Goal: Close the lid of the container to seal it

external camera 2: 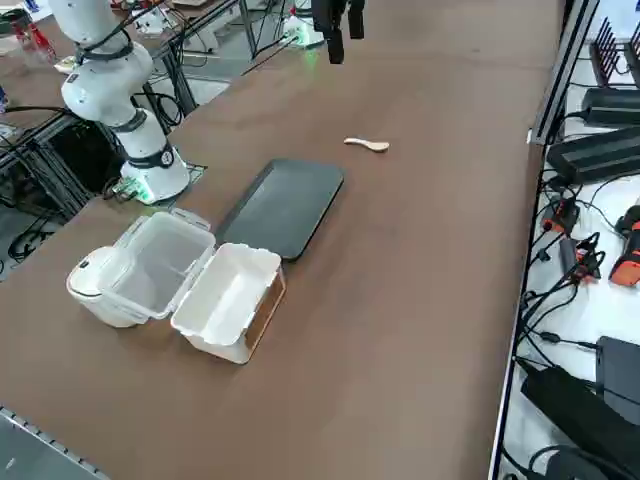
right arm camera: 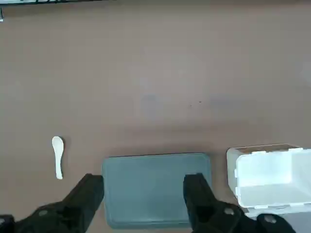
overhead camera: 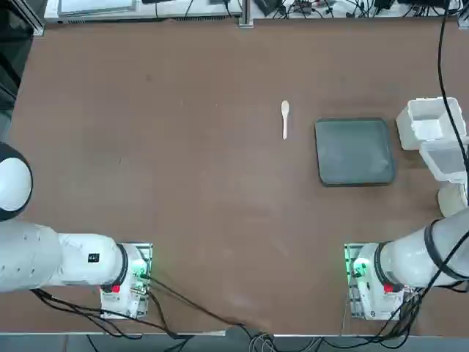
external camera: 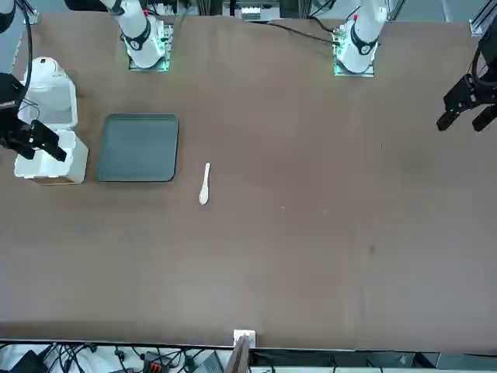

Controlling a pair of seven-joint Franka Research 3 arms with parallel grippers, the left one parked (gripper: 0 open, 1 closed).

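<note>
My right fingers (right arm camera: 87, 196) spread, empty, above bench (external camera 2: 400, 330); pushing the translucent hinged plastic lid (external camera 2: 165, 262) sideways could skid the squarish white plastic box (external camera 2: 228, 292) beside them.

Observed, by clock face in the top view: dark grey tray (overhead camera: 355, 152), lying flat towards two o'clock of the table (overhead camera: 212, 176). Found white spoon (overhead camera: 285, 119) at the tray's ten o'clock, well apart, bowl towards twelve. Noted round off-white cup (overhead camera: 453, 199) at the tray's four o'clock, partly hidden. Recorded loose black cables (overhead camera: 352, 9) beyond the table's one o'clock edge.
</note>
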